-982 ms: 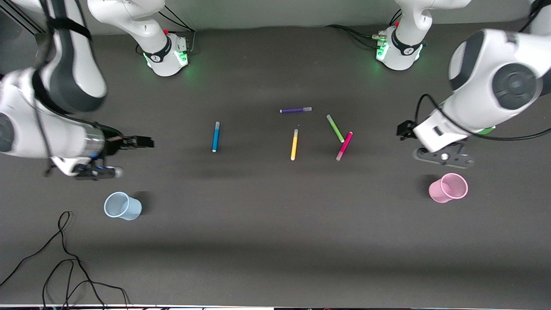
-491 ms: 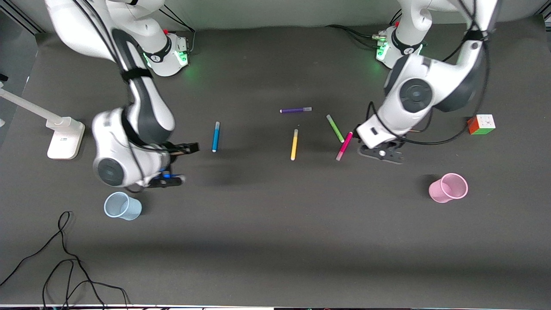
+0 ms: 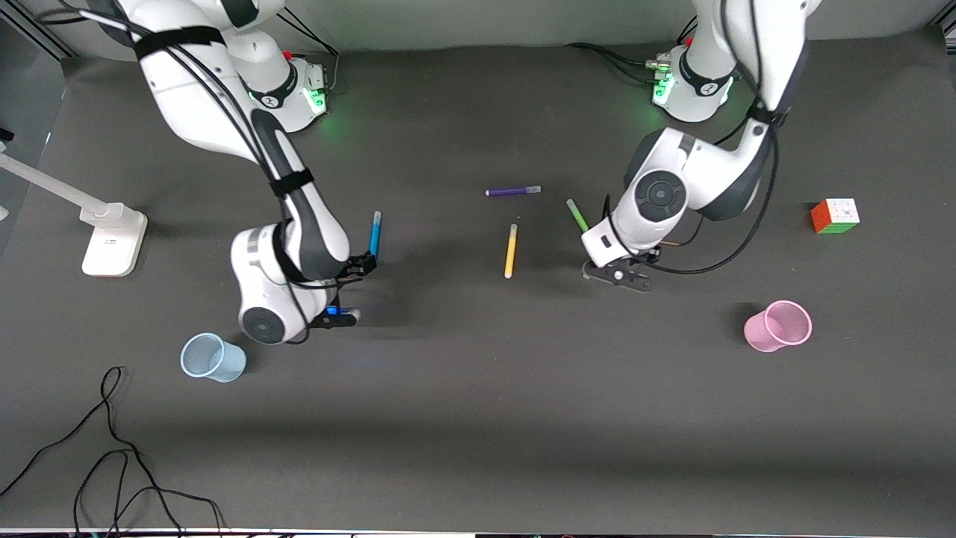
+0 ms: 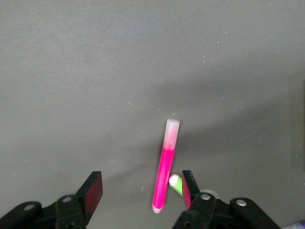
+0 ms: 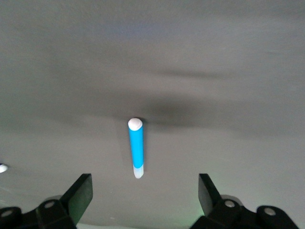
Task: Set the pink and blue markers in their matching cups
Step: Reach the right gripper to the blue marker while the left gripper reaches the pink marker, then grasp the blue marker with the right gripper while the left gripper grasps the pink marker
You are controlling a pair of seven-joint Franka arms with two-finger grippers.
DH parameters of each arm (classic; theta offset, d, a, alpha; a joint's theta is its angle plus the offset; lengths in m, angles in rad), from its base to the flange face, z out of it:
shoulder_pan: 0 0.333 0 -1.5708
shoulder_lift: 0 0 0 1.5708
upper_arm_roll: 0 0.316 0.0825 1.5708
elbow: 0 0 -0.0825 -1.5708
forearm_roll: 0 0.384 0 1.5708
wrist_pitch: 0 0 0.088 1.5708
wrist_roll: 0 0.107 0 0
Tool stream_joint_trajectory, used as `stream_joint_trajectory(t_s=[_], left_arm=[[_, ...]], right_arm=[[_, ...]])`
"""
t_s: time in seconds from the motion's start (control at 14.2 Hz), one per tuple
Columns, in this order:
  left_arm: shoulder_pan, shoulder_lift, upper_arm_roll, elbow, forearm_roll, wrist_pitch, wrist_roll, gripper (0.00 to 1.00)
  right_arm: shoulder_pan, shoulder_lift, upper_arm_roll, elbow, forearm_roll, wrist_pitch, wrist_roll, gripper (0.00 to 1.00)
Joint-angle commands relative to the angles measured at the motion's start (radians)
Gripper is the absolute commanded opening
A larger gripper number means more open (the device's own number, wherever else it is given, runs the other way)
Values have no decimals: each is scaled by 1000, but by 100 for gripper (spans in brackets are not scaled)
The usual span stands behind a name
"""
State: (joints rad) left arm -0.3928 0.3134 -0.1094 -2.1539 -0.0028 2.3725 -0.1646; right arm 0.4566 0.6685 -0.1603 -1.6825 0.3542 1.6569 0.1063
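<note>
You see a white lamp base (image 3: pixel 112 240) at the right arm's end of the dark grey table (image 3: pixel 478 418), with loose black cables (image 3: pixel 112 448) nearer the front camera. The small translucent pale-blue plastic cup (image 3: pixel 213 358) stands upright near the right arm's wrist. The right gripper (image 3: pixel 364 263) hangs just over the end of the slim blue felt-tip marker (image 3: pixel 374 232) that lies nearer the front camera; in its wrist view the marker (image 5: pixel 136 148) lies flat on the table between the widely spread fingers (image 5: pixel 78 193), untouched.

Toward the middle you find a slim yellow marker (image 3: pixel 511 251) lying flat and, farther from the front camera, a purple marker (image 3: pixel 513 191).

The left gripper (image 3: pixel 617 270) sits over the slim magenta-pink marker with a paler cap (image 4: pixel 165 164), which the arm hides in the front view. Its fingers (image 4: pixel 93 191) are spread, the pink marker lies between them on the table, and the tip of a green marker (image 3: pixel 576 214) rests just beside one finger.

The small translucent pale-pink plastic cup (image 3: pixel 778 326) stands upright toward the left arm's end, well apart from the pink marker. A multicoloured puzzle cube (image 3: pixel 835 215) sits farther from the front camera than that cup.
</note>
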Motion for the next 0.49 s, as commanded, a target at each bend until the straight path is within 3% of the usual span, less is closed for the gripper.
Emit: stream_joint_trajectory(t_s=[0.0, 0.35, 0.42], left_arm=[[-21, 0, 13, -105, 1, 157, -16, 78], [-47, -10, 13, -162, 0, 195, -23, 79], [-49, -8, 13, -164, 0, 200, -23, 79]], right_arm=[[31, 72, -10, 30, 23, 6, 0, 94], [79, 123, -8, 32, 25, 31, 3, 92], [79, 122, -8, 32, 26, 31, 3, 86]])
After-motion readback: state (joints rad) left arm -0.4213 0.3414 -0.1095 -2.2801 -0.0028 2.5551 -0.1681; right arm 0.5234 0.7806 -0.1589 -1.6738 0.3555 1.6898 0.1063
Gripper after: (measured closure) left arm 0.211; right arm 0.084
